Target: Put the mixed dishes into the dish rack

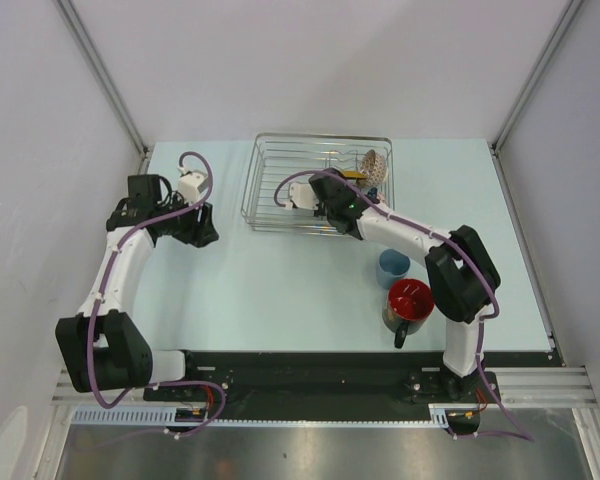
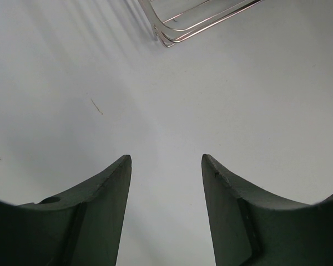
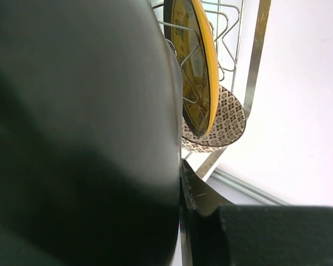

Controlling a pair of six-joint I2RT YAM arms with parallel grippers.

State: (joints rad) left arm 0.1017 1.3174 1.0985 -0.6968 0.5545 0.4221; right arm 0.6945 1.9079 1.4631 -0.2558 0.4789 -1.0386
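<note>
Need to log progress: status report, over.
Left hand open, empty. Right hand over dish rack, grip unclear. Plate, patterned bowl racked; cup, mug on table.

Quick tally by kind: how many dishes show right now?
Bowls: 1, the patterned bowl, in the dish rack
Plates: 1, the yellow-centred plate, racked
Cups: 1, the light-blue cup, outside
Mugs: 1, the red-lined mug, outside
Total: at least 5 in view, counting the large grey dish at the right gripper

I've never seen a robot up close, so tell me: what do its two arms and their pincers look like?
Both the left arm and right arm have white tube-like segments joined by chunky black joints, with a purple cable looping along each. The left gripper has two dark, tapering fingers; the right gripper is dark too.
</note>
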